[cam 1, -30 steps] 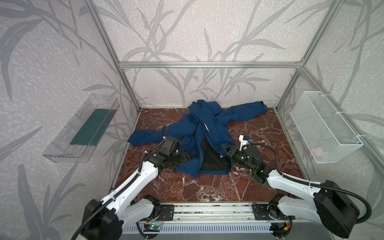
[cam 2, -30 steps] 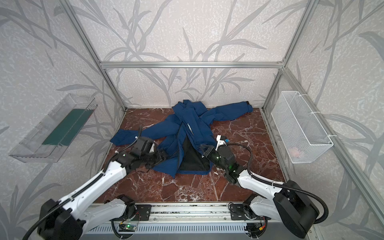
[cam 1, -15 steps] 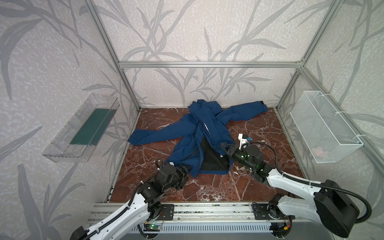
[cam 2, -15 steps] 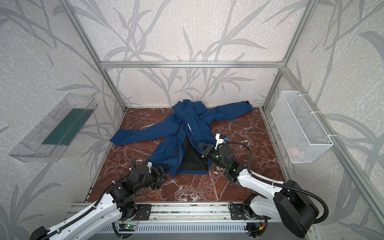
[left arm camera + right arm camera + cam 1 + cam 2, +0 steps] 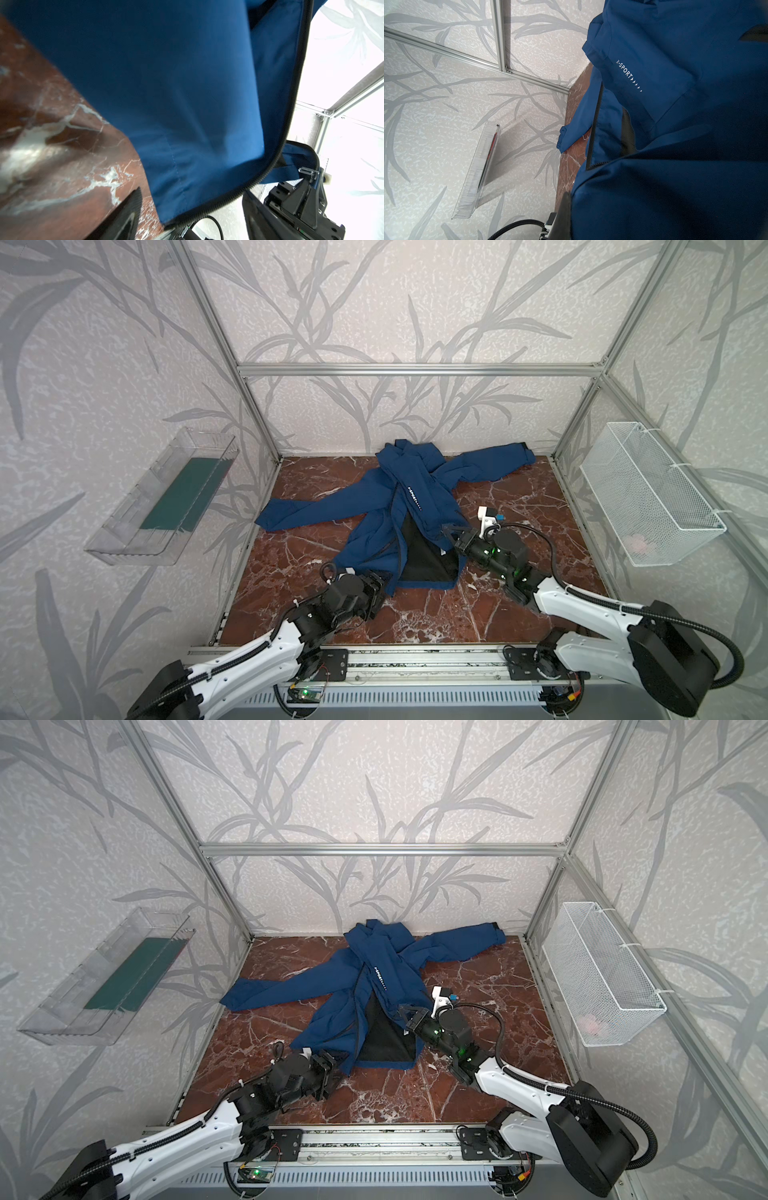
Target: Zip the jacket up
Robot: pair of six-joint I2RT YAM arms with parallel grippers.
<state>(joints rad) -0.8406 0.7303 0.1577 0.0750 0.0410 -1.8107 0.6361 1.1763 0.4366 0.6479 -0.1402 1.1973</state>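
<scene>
Counter (image 5: 519,506): red-brown marble w/ white veins, inside alu-frame cell, leaf-pattern walls. Jacket (image 5: 374,497) lies mid-to-rear, collar by back wall. One sleeve runs to left edge, one to rear-right corner. Lower front open, black lining showing. Open marble along front strip and right side. Left pincer (image 5: 379,588): fingers apart, at hem corner. Right pincer (image 5: 448,530): clamped on jacket's front edge beside lining. Count: 1 jacket, 2 arms, 1 clear tray (image 5: 124,547) on left wall, 1 wire basket (image 5: 648,497) on right wall.
</scene>
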